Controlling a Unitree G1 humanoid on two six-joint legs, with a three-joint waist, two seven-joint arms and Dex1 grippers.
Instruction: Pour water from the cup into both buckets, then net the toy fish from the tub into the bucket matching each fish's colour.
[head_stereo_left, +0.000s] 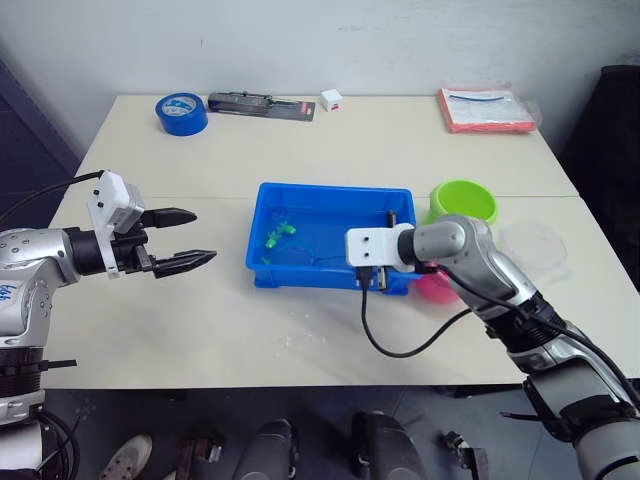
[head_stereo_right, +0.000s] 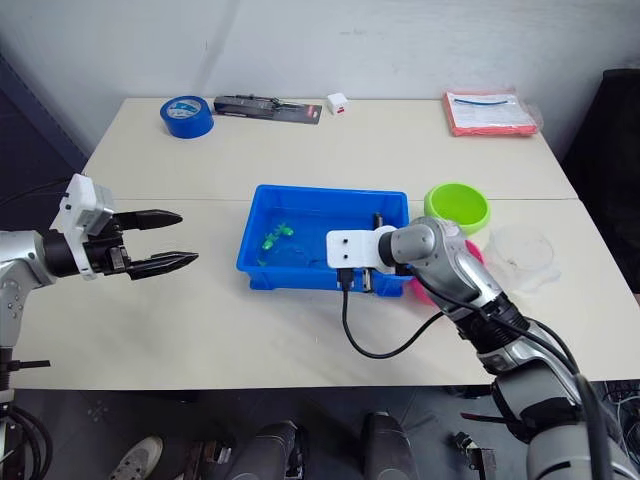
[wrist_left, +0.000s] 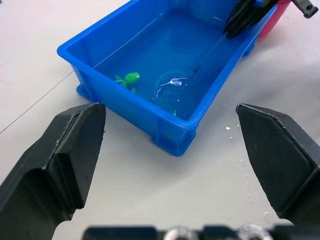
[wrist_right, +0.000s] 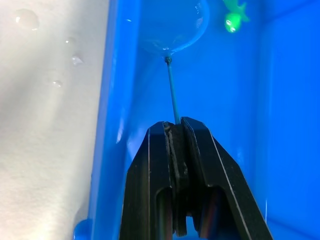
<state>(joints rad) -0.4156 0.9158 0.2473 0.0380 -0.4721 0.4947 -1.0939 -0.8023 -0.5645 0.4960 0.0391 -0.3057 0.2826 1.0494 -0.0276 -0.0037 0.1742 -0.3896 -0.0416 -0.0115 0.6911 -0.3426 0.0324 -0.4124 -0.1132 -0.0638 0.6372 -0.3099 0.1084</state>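
**Stuff that's hidden or cut off**

Pink bucket (head_stereo_left: 436, 284) mostly tucked behind the right arm. Net (wrist_right: 172, 30) ring chopped by the right wrist view's top edge. Green fish (head_stereo_left: 279, 234) too tiny to count. Clear cup (head_stereo_right: 520, 252) barely visible against the table.

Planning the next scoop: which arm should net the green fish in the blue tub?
Right. Its tool is shut on the thin-handled round net, already inside the blue plastic tub near green toy fish. The left tool hangs open, empty, outside the tub.
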